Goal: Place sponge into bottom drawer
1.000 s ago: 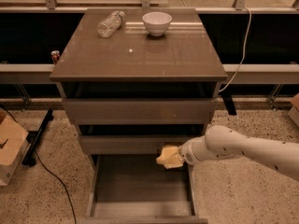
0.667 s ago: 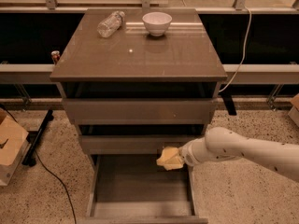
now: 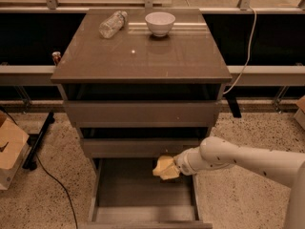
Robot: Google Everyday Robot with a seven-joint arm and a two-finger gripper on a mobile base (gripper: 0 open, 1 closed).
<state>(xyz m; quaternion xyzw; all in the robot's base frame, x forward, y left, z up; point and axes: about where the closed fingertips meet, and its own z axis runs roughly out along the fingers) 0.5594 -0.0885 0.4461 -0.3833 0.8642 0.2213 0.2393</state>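
Gripper (image 3: 173, 168) holds sponge (image 3: 163, 167) over bottom drawer (image 3: 138, 195); bowl (image 3: 159, 23) right of bottle (image 3: 112, 24).

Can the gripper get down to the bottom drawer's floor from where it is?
Probably yes: the gripper, holding the sponge, hangs over the open bottom drawer, with nothing between.

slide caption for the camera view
Gripper holding a sponge above the open bottom drawer, bowl and bottle on top.

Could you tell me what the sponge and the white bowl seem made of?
The sponge, held by the gripper over the bottom drawer: likely soft foam, matte pale yellow, crumpled edges. The white bowl: probably glazed ceramic, smooth, slightly shiny.
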